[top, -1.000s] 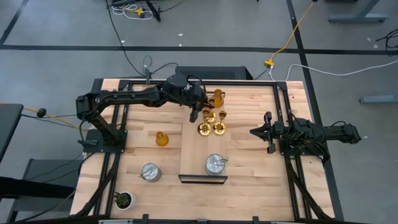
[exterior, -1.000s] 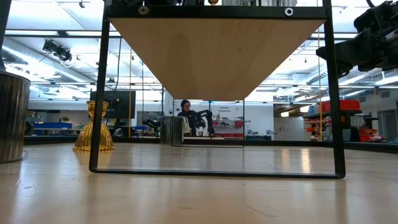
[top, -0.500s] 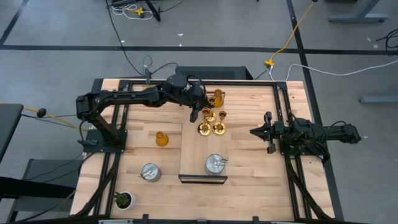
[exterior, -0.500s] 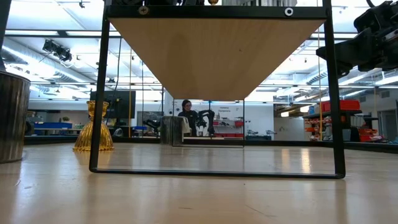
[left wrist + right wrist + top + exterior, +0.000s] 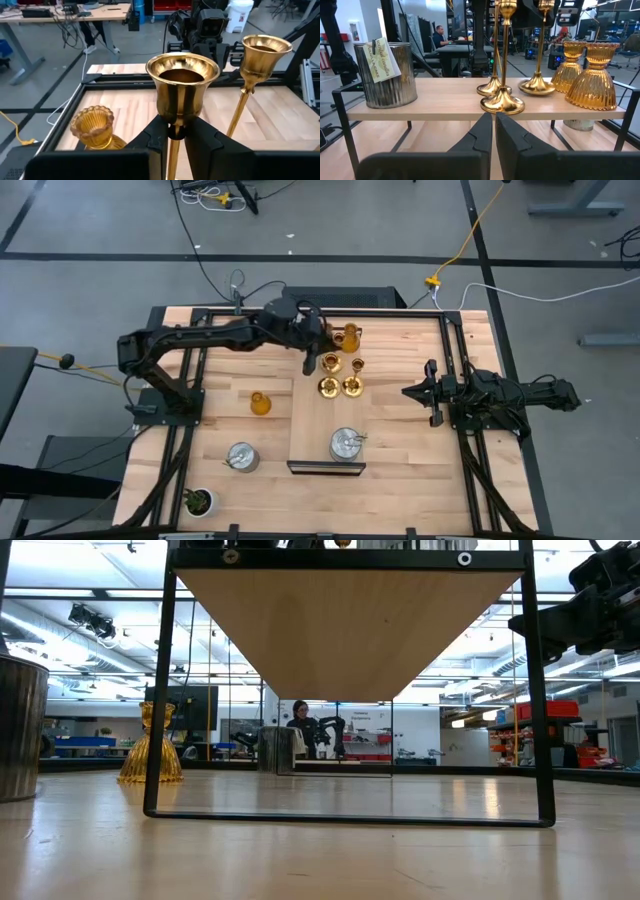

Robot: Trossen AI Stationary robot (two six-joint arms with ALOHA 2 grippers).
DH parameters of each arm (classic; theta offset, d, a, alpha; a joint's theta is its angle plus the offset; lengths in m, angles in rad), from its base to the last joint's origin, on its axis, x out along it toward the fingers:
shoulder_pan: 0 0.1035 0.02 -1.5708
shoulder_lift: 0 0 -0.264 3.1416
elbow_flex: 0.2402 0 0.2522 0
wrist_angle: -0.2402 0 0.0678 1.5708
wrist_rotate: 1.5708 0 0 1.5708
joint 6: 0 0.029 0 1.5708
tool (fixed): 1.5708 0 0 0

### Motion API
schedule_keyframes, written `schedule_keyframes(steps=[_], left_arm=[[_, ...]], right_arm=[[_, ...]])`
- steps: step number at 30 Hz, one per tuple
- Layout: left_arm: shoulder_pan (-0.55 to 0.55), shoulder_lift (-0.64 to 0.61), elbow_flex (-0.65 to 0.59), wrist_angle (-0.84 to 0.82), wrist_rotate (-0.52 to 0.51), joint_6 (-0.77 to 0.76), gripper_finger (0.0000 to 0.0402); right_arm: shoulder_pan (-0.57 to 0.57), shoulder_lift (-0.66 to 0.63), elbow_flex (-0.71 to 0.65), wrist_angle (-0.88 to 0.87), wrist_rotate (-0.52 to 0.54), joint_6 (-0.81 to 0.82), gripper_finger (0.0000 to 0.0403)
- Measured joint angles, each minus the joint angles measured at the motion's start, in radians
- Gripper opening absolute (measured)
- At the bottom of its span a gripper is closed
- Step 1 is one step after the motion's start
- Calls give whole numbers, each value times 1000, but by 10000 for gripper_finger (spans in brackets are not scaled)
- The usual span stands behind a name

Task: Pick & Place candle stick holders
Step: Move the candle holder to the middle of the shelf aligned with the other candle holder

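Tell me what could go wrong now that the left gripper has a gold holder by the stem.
The left gripper pinches the gold holder on its thin stem, so it may tilt or slip when lifted. A second gold holder and an amber holder stand close by on the raised shelf; a sideways swing could topple them. The right gripper waits apart, shut.

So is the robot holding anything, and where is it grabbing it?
The left gripper pinches a gold candle stick holder by its thin stem, under the cup. The right gripper holds nothing.
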Motion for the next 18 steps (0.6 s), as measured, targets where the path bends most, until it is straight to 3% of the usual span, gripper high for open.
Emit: schedule_keyframes(steps=[18], left_arm=[[-4, -101, 0, -115, -8, 7, 52]], right_arm=[[0, 0, 0, 0, 2, 0, 27]])
